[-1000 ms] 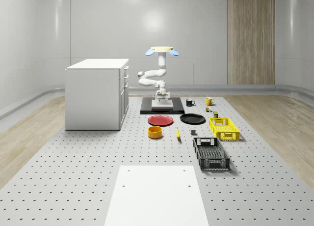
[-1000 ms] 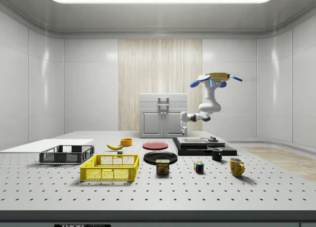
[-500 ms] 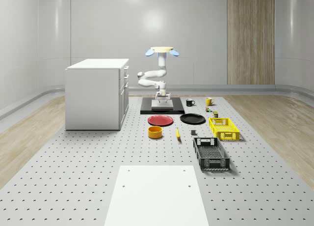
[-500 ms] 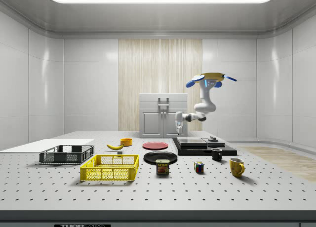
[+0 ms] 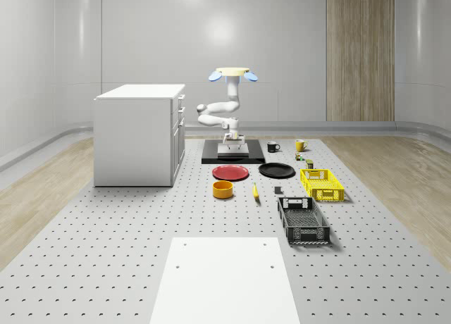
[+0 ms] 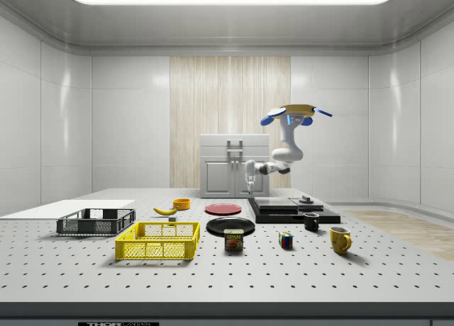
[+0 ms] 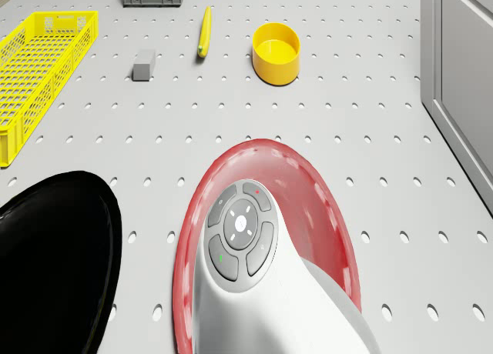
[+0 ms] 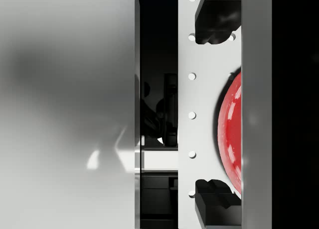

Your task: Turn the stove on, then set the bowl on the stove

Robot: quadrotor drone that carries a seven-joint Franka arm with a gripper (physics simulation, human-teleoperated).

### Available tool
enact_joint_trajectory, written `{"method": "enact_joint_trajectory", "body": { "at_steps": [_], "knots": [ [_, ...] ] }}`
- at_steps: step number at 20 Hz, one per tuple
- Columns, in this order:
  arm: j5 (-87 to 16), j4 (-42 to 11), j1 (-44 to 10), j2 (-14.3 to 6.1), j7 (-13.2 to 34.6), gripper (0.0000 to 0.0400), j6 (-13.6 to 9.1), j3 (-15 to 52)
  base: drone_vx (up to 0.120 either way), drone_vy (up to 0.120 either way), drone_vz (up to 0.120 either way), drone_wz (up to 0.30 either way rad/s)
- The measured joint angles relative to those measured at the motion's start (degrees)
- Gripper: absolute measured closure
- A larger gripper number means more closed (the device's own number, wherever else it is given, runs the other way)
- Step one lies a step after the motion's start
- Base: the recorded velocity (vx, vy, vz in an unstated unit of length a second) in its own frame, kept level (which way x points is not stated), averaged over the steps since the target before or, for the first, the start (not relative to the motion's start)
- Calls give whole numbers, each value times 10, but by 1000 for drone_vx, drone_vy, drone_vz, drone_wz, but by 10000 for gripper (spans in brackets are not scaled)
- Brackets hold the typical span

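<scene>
The black stove [image 5: 233, 155] with its silver top [image 8: 65, 114] lies on the table beyond the red plate [image 5: 231, 172]. The yellow bowl [image 5: 223, 189] stands upright in front of that plate, also visible in the side view [image 6: 181, 203] and the drone view [image 7: 276, 53]. The drone [image 5: 233, 73] hovers above the middle of the stove. Its arm bends down so that the gripper [image 6: 249, 178] hangs over the edge nearest the plate. In the wrist view the gripper [image 8: 209, 112] is open, with table and the red plate [image 8: 232, 134] between its fingertips [image 8: 214, 20].
A white cabinet [image 5: 137, 134] stands at the whole-scene view's left. A black plate [image 5: 276, 170], banana [image 5: 255, 191], yellow crate [image 5: 322, 184] and black crate [image 5: 303, 220] lie to the right of the bowl. Two mugs [image 5: 273, 146] sit beside the stove.
The drone and arm have drifted toward the side view's left, carrying the gripper from over the stove top to its edge by the red plate. The bowl has not moved.
</scene>
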Motion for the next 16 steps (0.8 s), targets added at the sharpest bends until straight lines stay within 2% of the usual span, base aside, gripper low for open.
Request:
{"method": "enact_joint_trajectory", "body": {
  "at_steps": [16],
  "knots": [
    [2, 0, -2, -4, 2, 0, 4, 1, 120, 0, 0, 0]
  ]
}}
